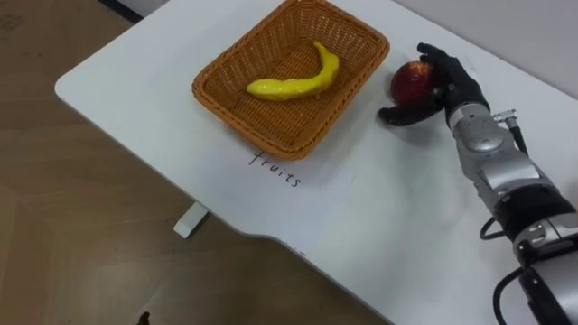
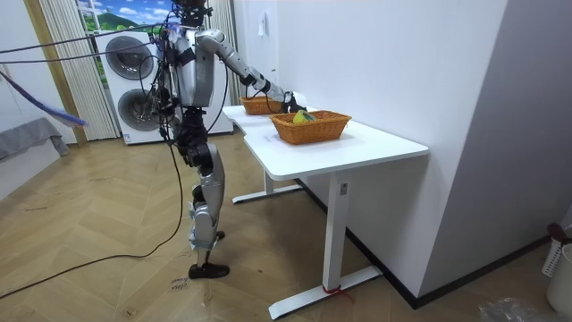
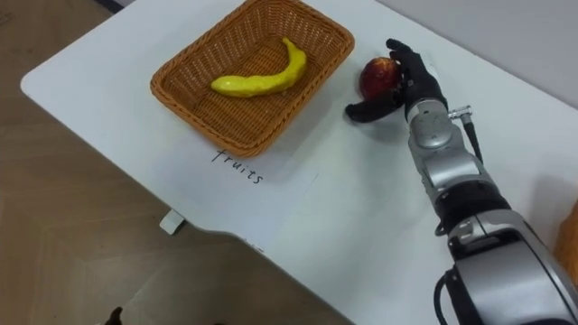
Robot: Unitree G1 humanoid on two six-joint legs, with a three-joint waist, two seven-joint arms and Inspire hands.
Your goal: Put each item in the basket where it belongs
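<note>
At the left side of the left eye view is the wooden floor [image 1: 81, 235], and on it, lower centre, one white foot of the table [image 1: 191, 219]. The white table [image 1: 379, 235] goes from upper left to lower right across the frame. In the upper middle a brown wicker basket [image 1: 271, 140] stands on it, turned at an angle. Inside the basket lies one yellow banana [image 1: 298, 81], curved, with its thin end toward the upper right. Just below the basket, a sheet of paper with a handwritten word [image 1: 280, 171] lies flat on the table.

To the right of the basket, close to its right corner but outside it, is a red apple [image 1: 411, 79]. The right hand [image 1: 456, 86] is open around this apple: the dark fingers curl over its top and the thumb reaches under it from below. I cannot tell if the apple touches the table or is a little above it. The silver forearm runs from the hand down to the lower right corner.

In the room view, two washing machines [image 2: 134, 89] stand at the upper left. The robot stands upright before them, at the table's end, with this arm stretched over the table. The hand is between the basket with the banana behind it and a second wicker basket, right of centre.
</note>
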